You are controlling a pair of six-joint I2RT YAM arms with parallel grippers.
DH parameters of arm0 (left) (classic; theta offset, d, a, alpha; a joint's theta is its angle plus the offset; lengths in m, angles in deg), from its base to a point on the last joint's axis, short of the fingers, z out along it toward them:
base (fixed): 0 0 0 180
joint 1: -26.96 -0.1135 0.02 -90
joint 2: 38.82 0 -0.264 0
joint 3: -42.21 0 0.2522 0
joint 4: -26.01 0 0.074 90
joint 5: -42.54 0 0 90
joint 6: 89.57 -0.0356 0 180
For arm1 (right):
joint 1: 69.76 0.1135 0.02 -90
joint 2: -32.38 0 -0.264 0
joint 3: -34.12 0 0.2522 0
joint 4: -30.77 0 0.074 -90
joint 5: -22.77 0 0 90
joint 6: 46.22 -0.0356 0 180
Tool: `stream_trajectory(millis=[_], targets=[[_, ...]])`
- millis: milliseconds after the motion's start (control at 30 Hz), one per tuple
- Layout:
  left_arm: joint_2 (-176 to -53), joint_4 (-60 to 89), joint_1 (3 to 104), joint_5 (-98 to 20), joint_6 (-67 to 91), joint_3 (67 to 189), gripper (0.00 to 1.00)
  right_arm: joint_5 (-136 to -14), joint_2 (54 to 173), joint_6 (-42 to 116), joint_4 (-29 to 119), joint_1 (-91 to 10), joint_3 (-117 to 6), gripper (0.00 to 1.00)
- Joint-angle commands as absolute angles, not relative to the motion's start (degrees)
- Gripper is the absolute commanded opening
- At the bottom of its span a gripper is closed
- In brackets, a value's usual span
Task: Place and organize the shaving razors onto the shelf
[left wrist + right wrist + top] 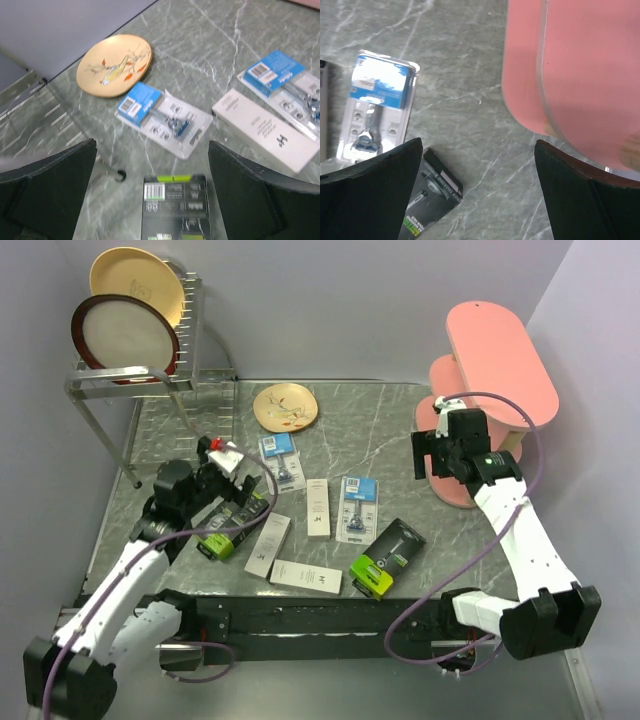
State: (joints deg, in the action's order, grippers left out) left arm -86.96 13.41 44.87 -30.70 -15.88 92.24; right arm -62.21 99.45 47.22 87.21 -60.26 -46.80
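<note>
Several razor packs lie flat on the grey marble table (380, 430). Two blue-white blister cards (281, 460) (356, 507), three slim white boxes (318, 507) (268, 544) (306, 577) and two black-and-lime boxes (225, 537) (388, 556) are spread across it. My left gripper (243, 498) hovers open over the left black-and-lime box (175, 207), which shows between its fingers, untouched. A blister card (162, 117) and a white box (265, 130) lie beyond it. My right gripper (428, 455) is open and empty beside the pink shelf (500, 360), over bare table (485, 150). The shelf's lower board (580, 75) is at its right.
A wire dish rack (140, 375) with two plates stands at the back left; its foot (117, 175) is close to my left fingers. A small painted plate (285, 406) lies on the table behind the packs. Walls close the back and both sides.
</note>
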Motion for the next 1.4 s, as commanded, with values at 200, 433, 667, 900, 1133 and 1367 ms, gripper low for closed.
stream_trajectory(millis=[200,433,667,900,1133,1367], targets=[[-112.62,31.39,49.20,-29.08,-9.69,112.97,1.00,-70.14,82.93,55.73,92.70,-60.00,-45.92,1.00],[-139.00,39.11,51.30,-33.39,3.85,131.80,0.99,-63.98,76.68,52.57,96.91,-67.19,-53.29,1.00],[-157.81,42.73,53.41,-27.69,14.12,153.60,0.99,-58.70,73.86,48.35,99.98,-74.32,-54.18,1.00],[-161.17,49.26,56.67,-24.35,18.09,154.41,0.99,-56.33,74.22,44.92,90.69,-81.17,-50.06,1.00],[-156.26,35.54,53.77,-24.15,20.22,154.24,0.99,-60.01,74.04,43.95,69.52,-84.61,-36.00,1.00],[-147.46,27.29,54.21,-29.44,13.71,146.33,0.99,-63.44,77.37,43.95,55.62,-88.91,-28.96,1.00]])
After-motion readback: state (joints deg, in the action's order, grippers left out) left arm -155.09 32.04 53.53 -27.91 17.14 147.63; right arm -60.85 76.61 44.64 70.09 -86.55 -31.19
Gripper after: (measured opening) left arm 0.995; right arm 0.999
